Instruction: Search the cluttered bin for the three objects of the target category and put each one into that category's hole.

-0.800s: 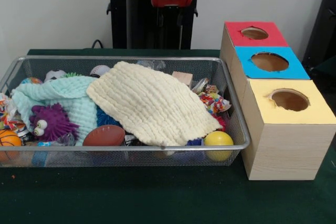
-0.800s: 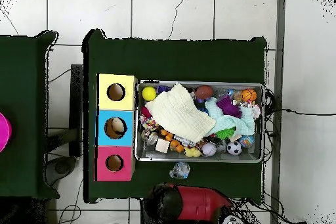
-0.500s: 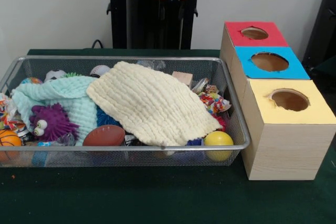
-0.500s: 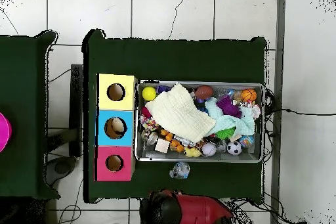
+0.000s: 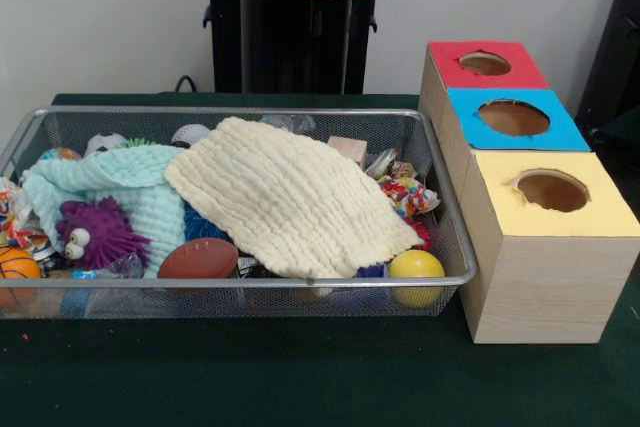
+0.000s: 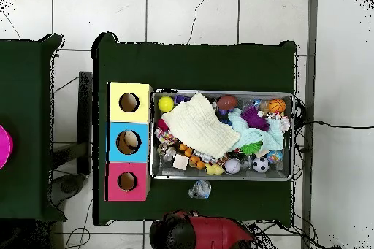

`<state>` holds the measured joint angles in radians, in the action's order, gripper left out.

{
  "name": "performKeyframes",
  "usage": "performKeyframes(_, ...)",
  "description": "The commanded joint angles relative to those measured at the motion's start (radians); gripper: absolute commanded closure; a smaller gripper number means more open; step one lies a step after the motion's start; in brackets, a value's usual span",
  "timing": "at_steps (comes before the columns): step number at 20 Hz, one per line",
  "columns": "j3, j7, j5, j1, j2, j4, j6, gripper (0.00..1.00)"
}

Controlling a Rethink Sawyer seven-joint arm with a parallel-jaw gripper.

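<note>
Front view: bin point(image 5: 240, 113) seen on green desk point(image 5: 300, 377), filled with clutter; cream cloth point(image 5: 290, 197) laid over centre, mint cloth point(image 5: 120, 187) at 9 o'clock, yellow ball point(image 5: 416, 267) at 4 o'clock. Three boxes counted: red point(image 5: 485, 64), blue point(image 5: 513, 117), yellow point(image 5: 553, 192), one hole each.

Overhead view: one crinkly plastic lump point(image 6: 200, 188) seen on desk outside bin, at 6 o'clock. Arm point(image 6: 193, 235) seen at bottom edge; hand state cannot be told.

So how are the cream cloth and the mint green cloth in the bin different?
The cream cloth lies spread out on top of the pile in the middle of the bin; the mint green cloth is bunched toward one end. The cream one overlaps the mint one's edge, and the purple spiky toy rests against the mint one only. Both are soft, textured, and hide toys beneath.
</note>
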<state>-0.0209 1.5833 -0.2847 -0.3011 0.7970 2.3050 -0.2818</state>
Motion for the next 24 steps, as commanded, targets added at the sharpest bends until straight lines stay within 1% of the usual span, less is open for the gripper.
performKeyframes(1,0.08,0.124,0.075,-0.001,-0.111,-0.217,-0.08,0.0)
performKeyframes(5,0.08,0.12,0.081,-0.002,-0.171,-0.267,-0.055,0.0)
performKeyframes(8,0.074,0.117,0.085,0.005,-0.207,-0.304,-0.065,0.0)
performKeyframes(11,0.074,0.121,0.087,0.001,-0.232,-0.314,-0.051,0.0)
performKeyframes(13,0.078,0.123,0.093,-0.003,-0.251,-0.336,-0.052,0.0)
performKeyframes(17,0.075,0.116,0.111,0.012,-0.275,-0.41,-0.114,0.0)
performKeyframes(20,0.066,0.114,0.126,0.033,-0.289,-0.465,-0.189,0.0)
performKeyframes(24,0.07,0.113,0.14,0.04,-0.306,-0.508,-0.231,0.0)
